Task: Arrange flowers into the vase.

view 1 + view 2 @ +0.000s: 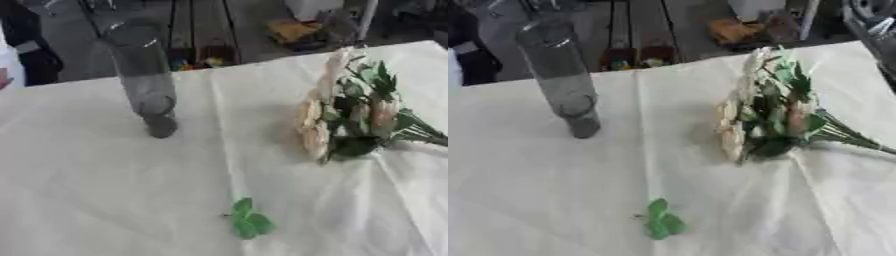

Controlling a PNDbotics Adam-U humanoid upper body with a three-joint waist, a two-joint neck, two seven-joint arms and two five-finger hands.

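A tall clear vase (144, 75) stood upright on the white tablecloth (114, 190) at about ten o'clock from the table's middle, with nothing in it. The flowers (346, 117), a bunch of pale cream and pink blooms with dark green leaves, lay on their side at about three o'clock, well apart from the vase, heads toward the table's centre and stems (855, 137) running off toward the right edge. A loose green leaf sprig (248, 221) lay alone near six o'clock.

Of the robot hands, only part of the right one showed, at the upper right edge of the right eye view, so whether their fingers were spread or curled could not be told.

The step in hand seemed to be picking up the bunch. It would likely go best with the right hand, closing round the stems near the three o'clock edge rather than on the blooms, then tipping the bunch upright and lowering the stems straight into the vase's wide mouth, perhaps with the left hand steadying the glass.
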